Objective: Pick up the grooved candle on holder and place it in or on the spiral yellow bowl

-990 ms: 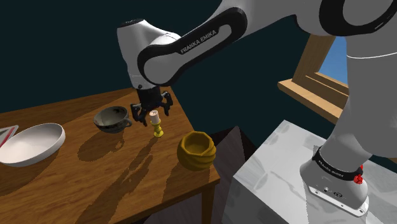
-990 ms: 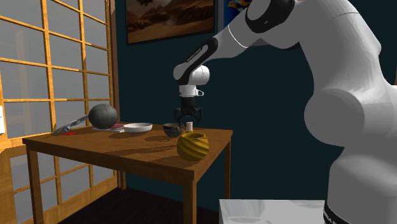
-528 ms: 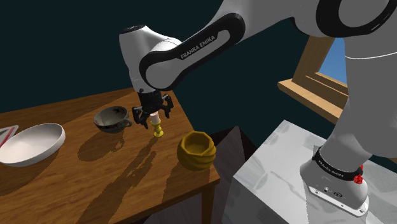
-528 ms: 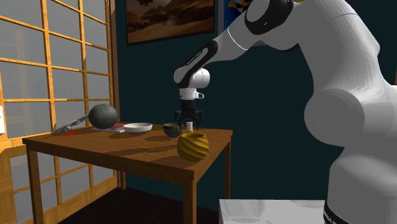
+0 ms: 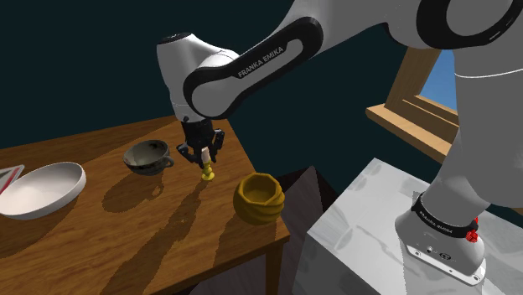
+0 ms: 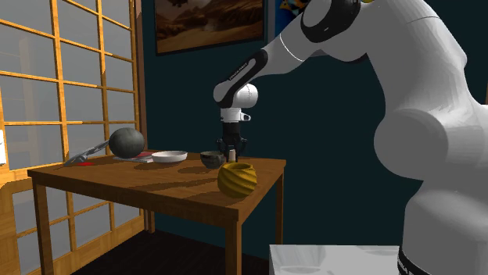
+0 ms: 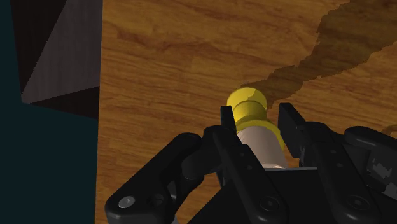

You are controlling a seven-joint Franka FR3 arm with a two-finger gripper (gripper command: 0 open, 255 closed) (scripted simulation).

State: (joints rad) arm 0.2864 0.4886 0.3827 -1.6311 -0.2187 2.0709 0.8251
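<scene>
Grasp step: my gripper [image 7: 259, 118] is clasping the candle [image 7: 261, 143]. The next move, I judge, is calling for a straight lift, then travel toward the yellow bowl [image 5: 260, 198], at four o'clock from the candle in the shoulder view.

A wooden counter [image 5: 126, 226] carried a shallow white bowl [image 5: 40, 189] near the shoulder view's left edge and a dark cup [image 5: 148, 157] with a small handle farther in, the two well apart. In the second exterior view a grey ball [image 6: 126, 141] sat at the counter's far end, in front of a wooden lattice window [image 6: 70, 94]. A framed painting [image 6: 209, 23] hung on the dark wall [image 6: 180, 101] behind.
</scene>
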